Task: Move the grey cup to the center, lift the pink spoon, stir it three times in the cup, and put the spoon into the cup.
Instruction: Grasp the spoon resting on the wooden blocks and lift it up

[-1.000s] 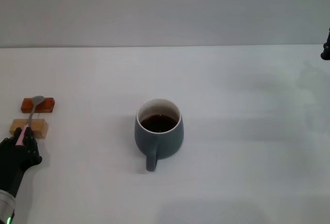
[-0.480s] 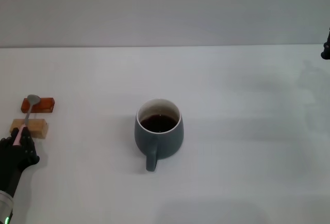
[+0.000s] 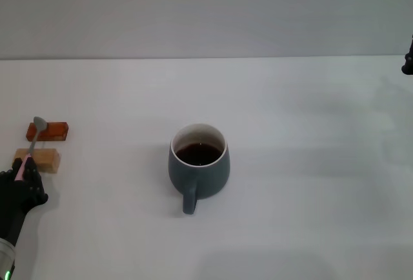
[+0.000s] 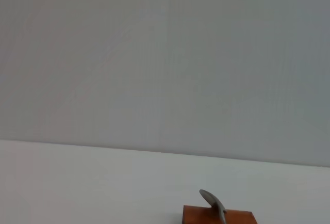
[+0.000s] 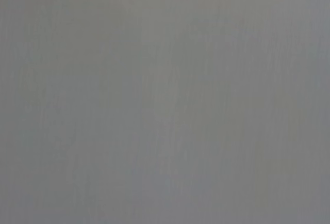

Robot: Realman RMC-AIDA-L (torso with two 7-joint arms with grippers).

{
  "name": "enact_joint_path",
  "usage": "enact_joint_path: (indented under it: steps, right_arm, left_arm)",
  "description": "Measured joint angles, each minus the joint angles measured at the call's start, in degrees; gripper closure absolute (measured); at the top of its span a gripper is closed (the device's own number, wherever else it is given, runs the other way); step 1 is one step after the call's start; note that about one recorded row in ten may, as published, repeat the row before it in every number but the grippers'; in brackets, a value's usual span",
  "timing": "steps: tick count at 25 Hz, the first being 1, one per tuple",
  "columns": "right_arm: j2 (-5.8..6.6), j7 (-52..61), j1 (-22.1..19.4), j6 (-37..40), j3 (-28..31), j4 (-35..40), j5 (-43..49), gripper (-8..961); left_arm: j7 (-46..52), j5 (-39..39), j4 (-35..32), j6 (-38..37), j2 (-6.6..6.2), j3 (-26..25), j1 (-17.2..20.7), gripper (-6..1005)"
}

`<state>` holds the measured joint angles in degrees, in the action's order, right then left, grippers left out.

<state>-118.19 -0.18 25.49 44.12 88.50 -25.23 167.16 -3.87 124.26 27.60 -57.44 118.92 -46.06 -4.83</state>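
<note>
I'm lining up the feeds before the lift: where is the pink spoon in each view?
Head view: the spoon is at the far left, its handle in the left hand, its bowl over the reddish block.
Left wrist view: only the bowl shows, bottom edge.
Right wrist view: not in it.
Shared landmark: the reddish block.

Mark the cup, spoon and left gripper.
cup [image 3: 206, 173], head view, outer wall.
spoon [image 3: 39, 124], head view, metal bowl.
left gripper [image 3: 24, 178], head view, between fingertips at the pink handle.
</note>
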Motion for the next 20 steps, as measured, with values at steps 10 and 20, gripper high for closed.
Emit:
enact_joint_path:
  steps: [10,20]
  right_arm:
    - [-0.03,0.0,0.0,-0.1,0.0,0.0,0.0,948]
    - [-0.03,0.0,0.0,-0.2,0.0,-0.1,-0.2,949]
  left_arm:
    - [0.6,0.0,0.0,-0.1,-0.10,0.1,-0.3,848]
    - [1.5,0.0,0.1,-0.1,-0.19,0.2,-0.4,851]
